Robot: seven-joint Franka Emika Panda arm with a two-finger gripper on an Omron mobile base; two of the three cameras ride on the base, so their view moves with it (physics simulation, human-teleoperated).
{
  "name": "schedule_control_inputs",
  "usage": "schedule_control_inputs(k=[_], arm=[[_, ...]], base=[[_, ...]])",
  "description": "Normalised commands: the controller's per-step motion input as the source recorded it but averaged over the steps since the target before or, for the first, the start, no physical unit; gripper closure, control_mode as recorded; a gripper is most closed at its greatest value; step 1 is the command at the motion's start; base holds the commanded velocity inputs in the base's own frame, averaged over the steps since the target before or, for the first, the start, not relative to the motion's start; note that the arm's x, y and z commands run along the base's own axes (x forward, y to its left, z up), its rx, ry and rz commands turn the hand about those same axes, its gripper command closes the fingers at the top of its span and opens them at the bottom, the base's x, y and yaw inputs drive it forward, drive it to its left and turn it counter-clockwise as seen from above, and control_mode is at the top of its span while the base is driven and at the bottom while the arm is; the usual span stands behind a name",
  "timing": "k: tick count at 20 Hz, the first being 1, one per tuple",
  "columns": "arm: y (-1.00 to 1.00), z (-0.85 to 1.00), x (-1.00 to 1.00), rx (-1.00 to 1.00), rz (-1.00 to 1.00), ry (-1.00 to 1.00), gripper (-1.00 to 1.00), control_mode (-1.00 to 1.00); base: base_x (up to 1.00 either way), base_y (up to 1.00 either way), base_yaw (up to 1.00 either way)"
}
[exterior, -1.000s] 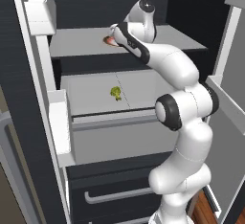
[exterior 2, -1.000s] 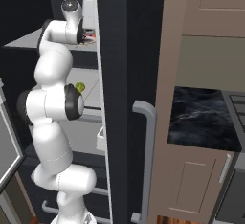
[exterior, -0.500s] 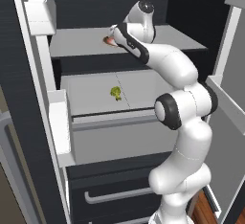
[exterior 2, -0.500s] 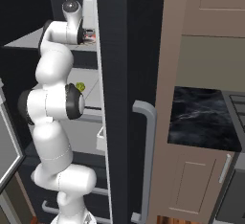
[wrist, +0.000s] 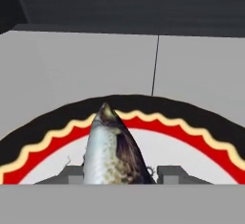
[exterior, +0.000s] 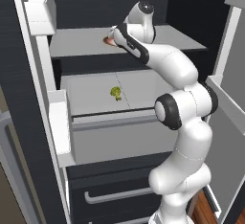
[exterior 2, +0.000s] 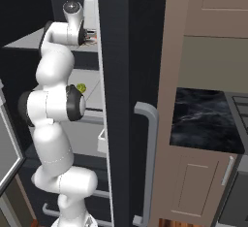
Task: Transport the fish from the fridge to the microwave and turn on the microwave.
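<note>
Inside the fridge [exterior: 28, 137], the fish [wrist: 111, 151] lies on a red-rimmed plate [wrist: 191, 137] on the top shelf [exterior: 81, 46]. Its body sits between the fingertips [wrist: 172, 173] of the end effector [wrist: 115, 175]; whether they grip it, I cannot tell. Below, a small green vegetable [exterior: 115, 92] rests on the next shelf.

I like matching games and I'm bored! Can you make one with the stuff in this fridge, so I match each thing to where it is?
Things:
1. slim silvery-grey fish
2. round plate with the red wavy rim
3. small yellow-green leafy vegetable
4. silver bar handle

Places:
A. on the lower grey shelf
B. on the dark drawer at the bottom
C. on the top grey shelf, under the fish
D. lying on the plate, between the gripper fingers

Right pairs: 1-D, 2-C, 3-A, 4-B
</note>
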Motion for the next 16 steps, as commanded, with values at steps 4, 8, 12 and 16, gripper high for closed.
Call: schedule_control_inputs(k=[4,8,12,16], arm=[[0.0,-0.21,0.0,0.0,0.0,0.0,1.0,-1.0],[0.0,0.0,0.0,0.0,0.0,0.0,1.0,-1.0],[0.0,0.01,-0.16,0.0,0.0,-0.04,1.0,-1.0],[0.0,0.19,-0.28,0.0,0.0,-0.07,1.0,-1.0]], base=[[0.0,0.0,0.0],[0.0,0.0,0.0],[0.0,0.0,0.0],[0.0,0.0,0.0]])
